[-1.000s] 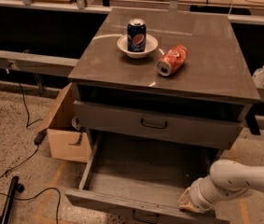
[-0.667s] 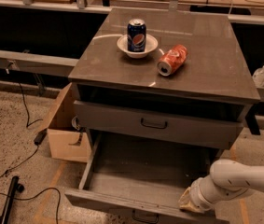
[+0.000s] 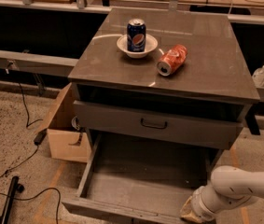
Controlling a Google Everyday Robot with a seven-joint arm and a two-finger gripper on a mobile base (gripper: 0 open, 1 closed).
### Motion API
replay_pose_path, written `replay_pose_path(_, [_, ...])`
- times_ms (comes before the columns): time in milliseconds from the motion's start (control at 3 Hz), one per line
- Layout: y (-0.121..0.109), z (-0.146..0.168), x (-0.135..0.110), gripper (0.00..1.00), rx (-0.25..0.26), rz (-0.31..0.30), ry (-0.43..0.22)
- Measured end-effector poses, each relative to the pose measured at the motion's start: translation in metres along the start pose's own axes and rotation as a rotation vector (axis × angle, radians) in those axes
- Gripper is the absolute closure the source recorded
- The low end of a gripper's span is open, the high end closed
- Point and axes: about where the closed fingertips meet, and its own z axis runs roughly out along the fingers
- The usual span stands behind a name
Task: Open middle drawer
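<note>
**1. End effector.** Gripper [image 3: 189, 213] sits at the near right of the scene, low in view, at the near front edge of the middle drawer [image 3: 141, 178]. It is partly cut off by the frame edge. Gripper state (apart, together or clamped): cannot tell. Contact w/ the drawer front: seems so. The white arm [image 3: 243, 188] runs in from the right, just beside the drawer's near right corner.

**2. Task item.** The middle drawer is pulled well out toward the near side, w/ its bare floor and both side walls exposed. Its front panel is cut off by the bottom frame edge, so the handle is not seen.

**3. Surroundings.**
- The upper drawer [image 3: 117, 118] is above it and set far back by comparison; its black loop handle [image 3: 153, 123] is untouched.
- The cabinet top [image 3: 211, 55] carries a blue can [image 3: 136, 34] upright in a white bowl [image 3: 145, 48].
- A red can [image 3: 172, 59] lies on its side just right of the bowl.
- A cardboard box [image 3: 66, 136] stands on the floor, left of the cabinet.

**4. Progress (judgement).**
- Done: the opening stroke looks approx. complete.
- Left: possibly a short final pull, then let go (if gripped) and back the arm off w/o nudging the drawer shut.
</note>
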Motion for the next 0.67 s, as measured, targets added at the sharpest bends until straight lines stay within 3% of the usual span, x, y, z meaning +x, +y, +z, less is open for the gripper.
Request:
replay_pose_path(333, [0.0, 0.0, 0.0, 1.0, 0.0, 0.0, 0.0])
replay_pose_path(667, [-0.005, -0.026, -0.005, 1.0, 0.098, 0.021, -0.051])
